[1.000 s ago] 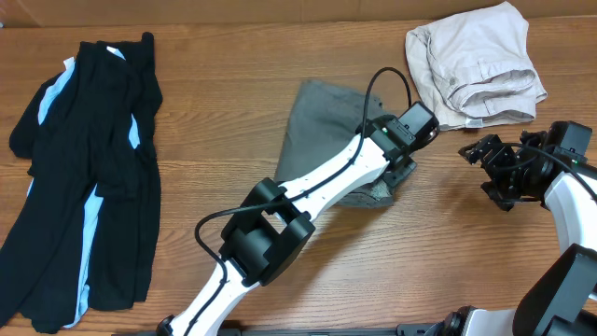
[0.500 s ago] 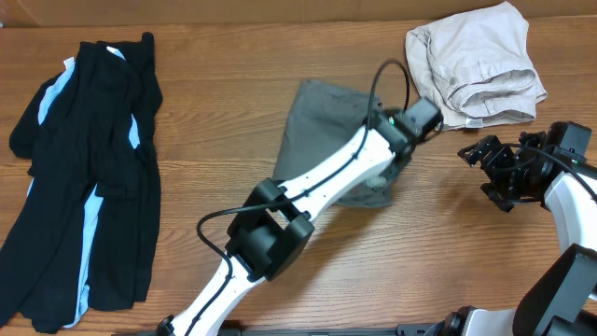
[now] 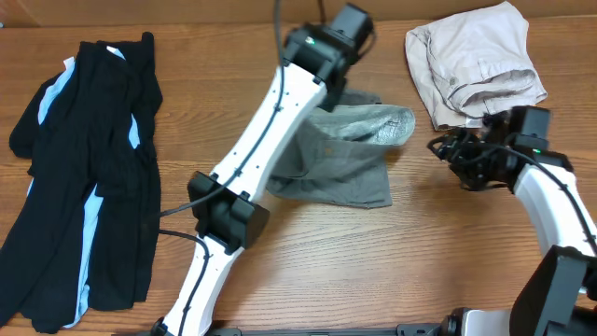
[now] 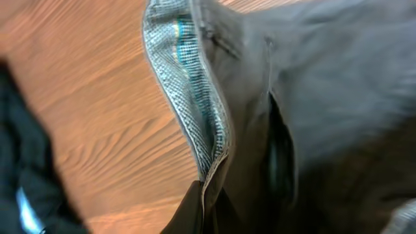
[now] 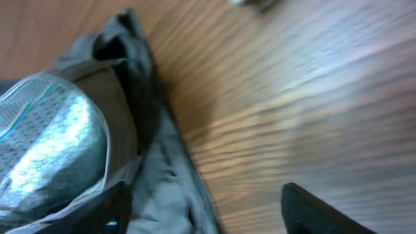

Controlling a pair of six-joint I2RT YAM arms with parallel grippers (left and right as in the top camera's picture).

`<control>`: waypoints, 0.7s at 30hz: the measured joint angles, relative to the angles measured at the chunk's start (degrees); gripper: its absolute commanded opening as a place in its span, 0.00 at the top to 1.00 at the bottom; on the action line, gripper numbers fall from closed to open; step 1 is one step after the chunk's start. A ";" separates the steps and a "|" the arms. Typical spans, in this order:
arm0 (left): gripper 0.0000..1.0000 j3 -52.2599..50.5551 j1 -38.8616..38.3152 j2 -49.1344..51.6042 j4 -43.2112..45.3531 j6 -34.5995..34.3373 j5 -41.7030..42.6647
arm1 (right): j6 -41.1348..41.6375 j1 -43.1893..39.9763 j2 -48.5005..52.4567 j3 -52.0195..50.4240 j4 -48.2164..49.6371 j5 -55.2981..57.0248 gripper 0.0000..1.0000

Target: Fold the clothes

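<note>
My left fingers (image 3: 338, 58) have swung toward the far edge, grasping the grey shorts (image 3: 343, 166), which lie mid counter (image 3: 280, 280), lining showing. My right fingers (image 5: 313, 209) moved nearer the shorts, spread apart and empty.

The left arm (image 3: 270, 121) reaches from the near edge diagonally to the far edge, wrist bent downward. The left gripper (image 3: 336, 79) has its jaws shut on the cloth (its own camera shows the tips). The right arm (image 3: 550, 196) comes from the near right corner. The right gripper (image 3: 450, 154) points left with fingers (image 5: 312, 208) spread wide.
</note>
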 measured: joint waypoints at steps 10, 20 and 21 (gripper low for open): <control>0.96 0.00 3.76 0.00 -0.42 1.51 2.56 | 4.92 8.57 3.78 0.13 7.30 1.51 0.36; 0.96 -0.81 -1.99 0.00 3.45 5.66 11.10 | 8.81 6.16 5.88 0.13 9.07 -0.70 0.16; 0.96 -1.51 -2.93 0.00 3.89 5.88 11.47 | 8.96 5.07 5.88 0.15 9.05 -1.68 0.14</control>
